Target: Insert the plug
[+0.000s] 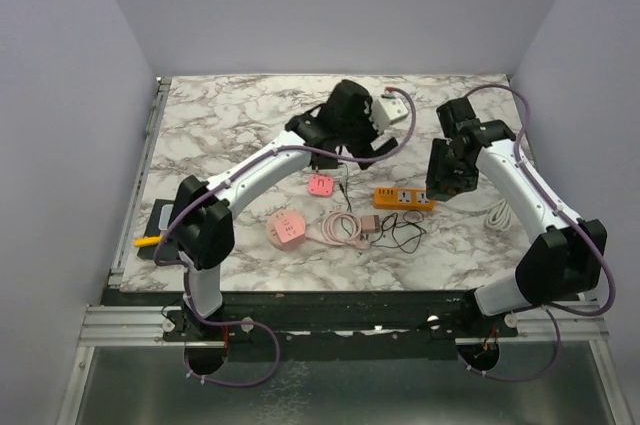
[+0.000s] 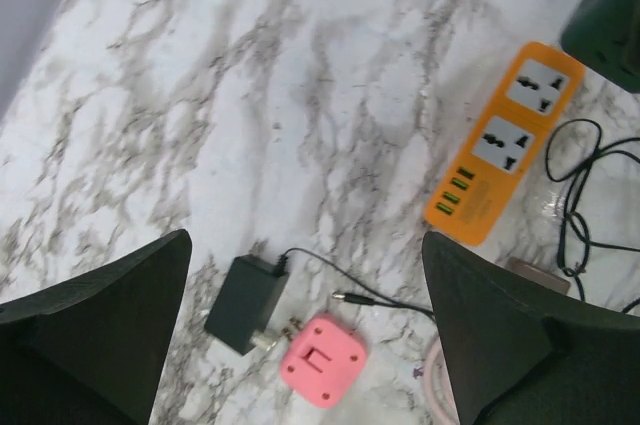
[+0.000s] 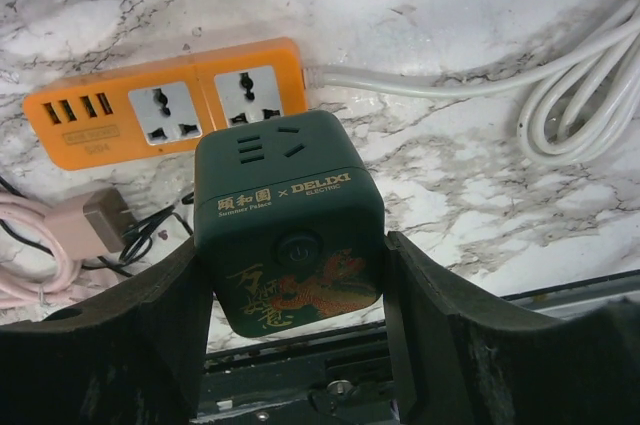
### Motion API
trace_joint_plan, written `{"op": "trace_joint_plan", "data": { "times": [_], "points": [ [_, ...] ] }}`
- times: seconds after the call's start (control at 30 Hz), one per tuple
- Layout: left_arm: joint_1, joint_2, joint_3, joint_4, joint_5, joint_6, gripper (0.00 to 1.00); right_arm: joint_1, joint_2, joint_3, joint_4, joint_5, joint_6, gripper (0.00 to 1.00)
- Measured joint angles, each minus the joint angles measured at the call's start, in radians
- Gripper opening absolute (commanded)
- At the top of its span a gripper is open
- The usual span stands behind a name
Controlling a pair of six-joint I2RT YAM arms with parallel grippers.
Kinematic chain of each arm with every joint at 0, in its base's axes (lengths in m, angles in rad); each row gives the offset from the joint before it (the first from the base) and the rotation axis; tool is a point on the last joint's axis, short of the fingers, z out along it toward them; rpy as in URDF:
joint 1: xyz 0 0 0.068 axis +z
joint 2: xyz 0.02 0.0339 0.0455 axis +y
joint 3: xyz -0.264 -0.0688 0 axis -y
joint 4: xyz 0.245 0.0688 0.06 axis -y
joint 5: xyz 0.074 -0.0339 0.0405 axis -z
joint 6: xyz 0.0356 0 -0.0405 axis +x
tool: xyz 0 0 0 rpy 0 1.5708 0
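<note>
My right gripper is shut on a dark green cube socket with a gold dragon print and holds it just above the near end of the orange power strip; in the top view the gripper hangs right of that strip. My left gripper is open and empty above a black adapter plug, whose prongs touch a pink cube socket. A thin black lead runs from the adapter. The left gripper hovers behind the pink cube.
A second pink socket with a coiled pink cable lies in front, with tangled black wire beside it. The strip's white cord loops right. A white block sits on the left arm's wrist. A yellow-handled tool lies at the left edge.
</note>
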Motion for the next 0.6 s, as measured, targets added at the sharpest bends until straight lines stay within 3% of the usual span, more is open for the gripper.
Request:
{"op": "trace_joint_plan", "data": {
  "times": [0.27, 0.6],
  "points": [
    [0.260, -0.083, -0.003, -0.013, 0.036, -0.084, 0.99, 0.038, 0.077, 0.058, -0.032, -0.013, -0.030, 0.01],
    [0.460, -0.020, 0.116, -0.248, 0.067, -0.100, 0.99, 0.049, 0.133, 0.060, -0.043, -0.016, -0.043, 0.01]
  ]
}}
